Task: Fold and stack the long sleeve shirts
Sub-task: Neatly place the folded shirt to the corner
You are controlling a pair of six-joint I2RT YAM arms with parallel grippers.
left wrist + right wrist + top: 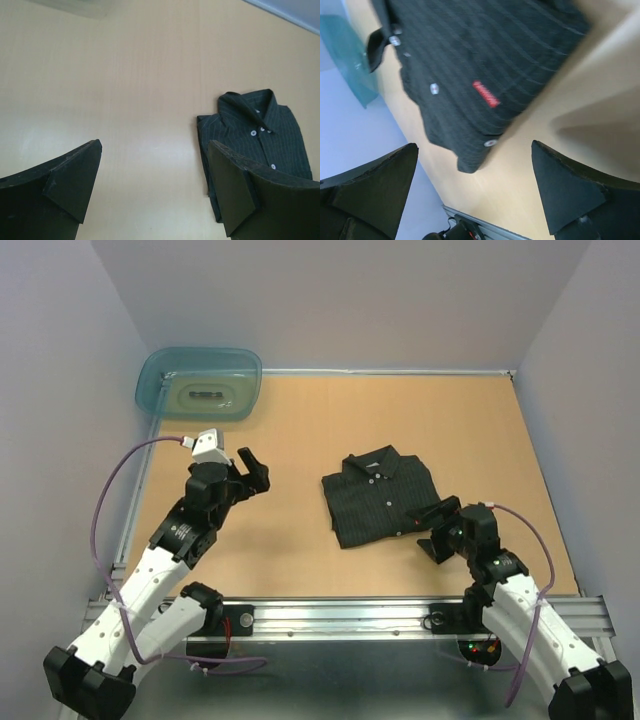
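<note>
One long sleeve shirt (380, 495), black with thin pinstripes and pale buttons, lies folded flat on the table, collar toward the far side. In the left wrist view the shirt (260, 135) sits to the right, behind the right finger. In the right wrist view the shirt (485, 60) fills the top, showing its small red chest tag (486, 93). My left gripper (252, 472) (154, 150) hovers open over bare table, left of the shirt. Just off the shirt's near right corner, my right gripper (433, 528) (474, 147) stands open with nothing in it.
A translucent teal plastic tub (200, 383) stands at the far left corner of the wooden table (290, 530); the tub (345, 55) also shows in the right wrist view. Grey walls enclose the table on three sides. A metal rail (340, 615) runs along the near edge.
</note>
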